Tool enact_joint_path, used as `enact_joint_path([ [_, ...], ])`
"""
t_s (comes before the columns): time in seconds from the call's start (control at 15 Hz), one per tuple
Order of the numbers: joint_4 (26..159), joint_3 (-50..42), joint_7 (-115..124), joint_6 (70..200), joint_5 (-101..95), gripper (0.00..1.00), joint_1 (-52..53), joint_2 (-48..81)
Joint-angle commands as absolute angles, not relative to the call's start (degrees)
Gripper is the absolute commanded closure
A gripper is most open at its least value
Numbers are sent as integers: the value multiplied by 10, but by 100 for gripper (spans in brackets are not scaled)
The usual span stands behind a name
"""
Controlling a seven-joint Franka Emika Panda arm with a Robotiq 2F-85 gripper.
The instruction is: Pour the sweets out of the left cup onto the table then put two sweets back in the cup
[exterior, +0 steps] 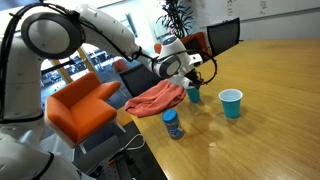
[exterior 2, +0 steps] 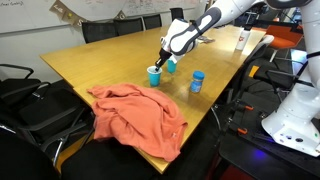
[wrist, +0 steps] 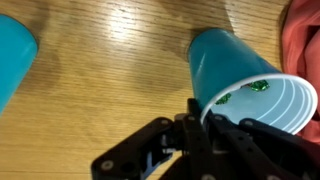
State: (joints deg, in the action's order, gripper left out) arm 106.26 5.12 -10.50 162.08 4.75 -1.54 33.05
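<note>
- The left cup [wrist: 235, 70] is a small tapered plastic cup, deep teal-blue outside, paler and faintly ringed inside
- In the wrist view I see its outer wall and look straight into its mouth, which faces the lower right, the narrow base pointing up and left
- I have the gripper [wrist: 195, 112] pinched on its near rim; I cannot tell whether the base is off the wood
- The sweets [wrist: 262, 88] are inside the cup: a few tiny green-wrapped pieces against the inner wall, too small for me to count
- The table [wrist: 110, 70] is smooth, light-brown wood grain with a soft sheen under the cup
</note>
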Motion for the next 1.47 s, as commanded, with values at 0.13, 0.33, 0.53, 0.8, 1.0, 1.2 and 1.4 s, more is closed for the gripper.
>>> enact_joint_path([
  [0.13,1059,45,-80,1621,34,99,-6,325],
  [0.33,1067,53,-88,1606,41,99,-17,297],
  [0.53,1066,62,-96,1584,53,99,-33,270],
  [0.8,1058,67,-115,1530,74,99,-62,221],
  [1.0,1049,52,-125,1496,82,99,-80,185],
  [1.2,1038,30,-134,1472,84,99,-96,162],
  [1.4,1033,3,-135,1466,81,99,-110,149],
])
